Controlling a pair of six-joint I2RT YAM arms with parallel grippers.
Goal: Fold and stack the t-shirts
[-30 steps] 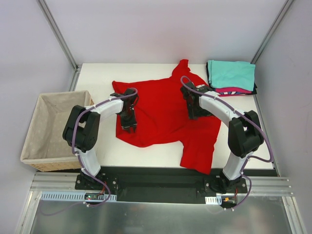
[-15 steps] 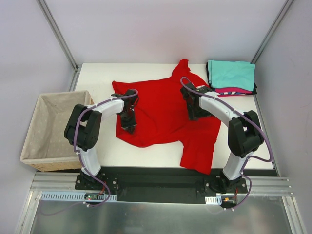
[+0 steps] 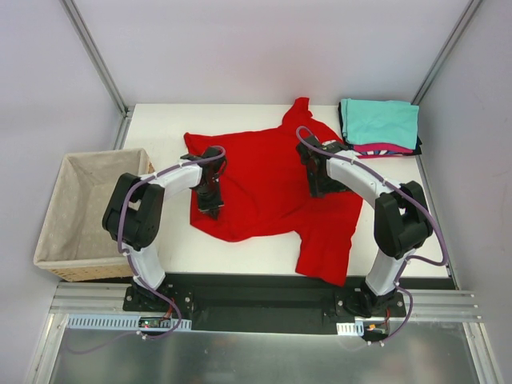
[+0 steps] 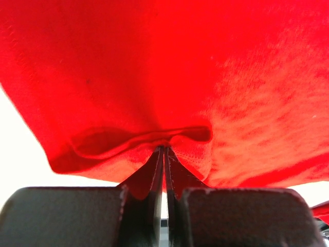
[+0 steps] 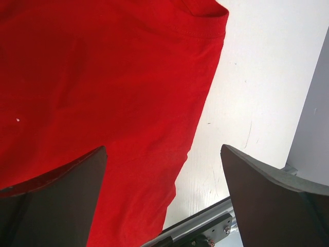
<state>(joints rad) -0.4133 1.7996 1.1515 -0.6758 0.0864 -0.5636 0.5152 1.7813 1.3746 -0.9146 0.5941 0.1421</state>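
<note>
Item: red t-shirt [image 3: 264, 180], spread on counter [image 3: 240, 254] between my arms.
- Left fingers [image 4: 146, 180]: together, clamped on its near-left edge, with the cloth running away rightward.
- Right fingers [image 5: 51, 206]: apart, above its right side.

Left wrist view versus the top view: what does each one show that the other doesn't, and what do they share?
Only the left wrist view: the left gripper shut on a puckered fold near the edge of the red shirt. Only the top view: the whole shirt lying spread and unfolded, the right gripper over its right side, the folded stack with a teal shirt on top at the far right corner, and the basket at the left. Both: the red shirt, the left gripper and the white table.
</note>
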